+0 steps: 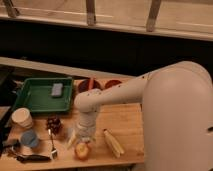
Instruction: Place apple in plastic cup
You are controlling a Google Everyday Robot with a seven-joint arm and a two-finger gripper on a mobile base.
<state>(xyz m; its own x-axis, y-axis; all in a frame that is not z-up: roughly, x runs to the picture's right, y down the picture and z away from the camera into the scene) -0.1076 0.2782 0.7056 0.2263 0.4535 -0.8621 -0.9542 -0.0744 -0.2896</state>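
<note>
Apple on wooden table, hand just above, dark wall behind

A wooden table fills the lower left of the frame, a dark wall spans the middle behind it, and metal posts stand along the top.

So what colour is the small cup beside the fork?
The cup is light blue, in the camera view. The open claw hangs just above the apple.
</note>
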